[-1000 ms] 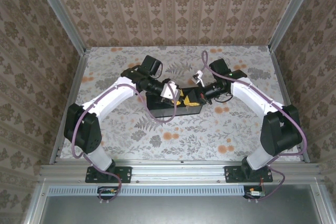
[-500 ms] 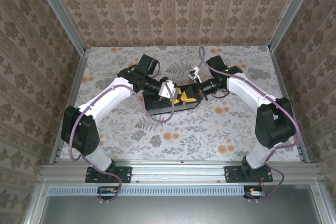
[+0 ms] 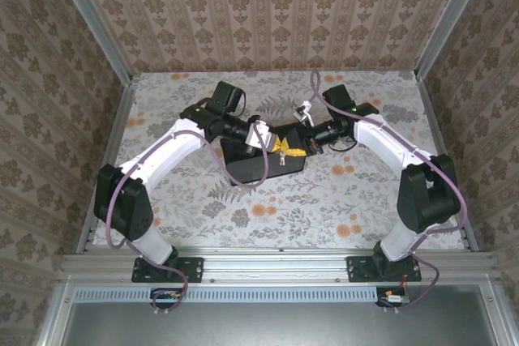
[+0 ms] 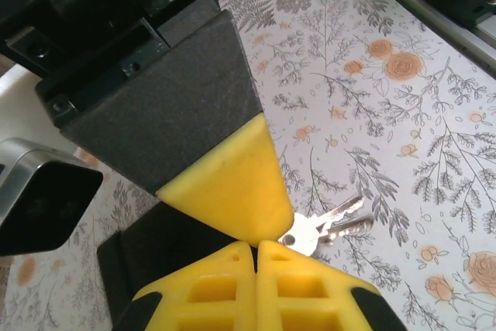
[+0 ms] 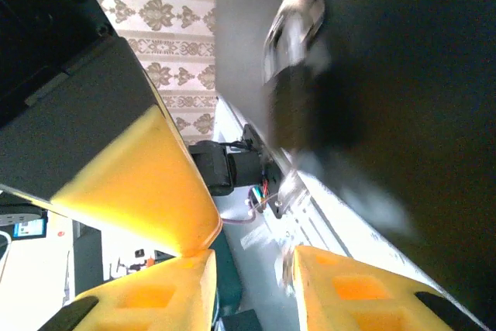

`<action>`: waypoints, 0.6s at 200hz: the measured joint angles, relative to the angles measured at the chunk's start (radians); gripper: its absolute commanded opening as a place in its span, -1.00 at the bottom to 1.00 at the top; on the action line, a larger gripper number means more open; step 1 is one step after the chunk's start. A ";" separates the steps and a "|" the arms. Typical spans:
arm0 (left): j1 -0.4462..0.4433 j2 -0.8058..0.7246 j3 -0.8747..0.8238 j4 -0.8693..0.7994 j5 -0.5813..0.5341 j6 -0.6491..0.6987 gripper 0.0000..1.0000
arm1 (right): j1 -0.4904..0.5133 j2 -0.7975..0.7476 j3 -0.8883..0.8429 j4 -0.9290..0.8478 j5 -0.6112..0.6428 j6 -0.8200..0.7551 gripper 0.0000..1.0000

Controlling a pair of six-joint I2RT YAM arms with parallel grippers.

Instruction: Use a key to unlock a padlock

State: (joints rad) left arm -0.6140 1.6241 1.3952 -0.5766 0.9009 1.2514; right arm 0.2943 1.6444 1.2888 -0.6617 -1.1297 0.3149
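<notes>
At mid-table, arms: you have two, meeting tip to tip above one black block (image 3: 251, 166) on the floral table (image 3: 340, 200).
Keys: two silver blades on one small ring. The keys (image 4: 329, 221) stick out just past your left fingertips, held above the tablecloth.
Left gripper: one. Your left gripper (image 4: 256, 247) is clenched, its yellow tips pressed together with the key ring pinched at their edge.
Right gripper: one. Your right gripper (image 5: 252, 269) is released, with a clear gap between its yellow tips. One of its fingers (image 4: 225, 184) lies against your left tips.
Hard to make out: the right wrist view has a dark, blurred mass with a metallic glint at upper right, and you cannot tell what it is. Part of the key ring is hidden behind the yellow tips. From above, the keys are a tiny speck.
Edges and room: patterned walls (image 3: 268, 14) close three sides. The block sits well apart from them, with open tablecloth all round, widest toward the left and right sides.
</notes>
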 measured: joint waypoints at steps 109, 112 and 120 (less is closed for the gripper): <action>0.001 0.065 0.026 0.010 0.053 -0.112 -0.59 | -0.051 -0.124 -0.050 0.137 0.196 0.030 -0.30; 0.001 0.064 0.026 0.014 0.053 -0.119 -0.56 | -0.048 -0.133 -0.055 0.140 0.208 0.030 -0.30; 0.001 0.059 0.026 0.023 0.053 -0.140 -0.49 | -0.040 -0.151 -0.066 0.144 0.234 0.030 -0.30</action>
State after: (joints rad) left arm -0.6132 1.6833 1.4212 -0.5533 0.9539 1.1110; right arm 0.2543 1.4937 1.2224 -0.5179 -0.8955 0.3447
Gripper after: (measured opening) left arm 0.211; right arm 0.351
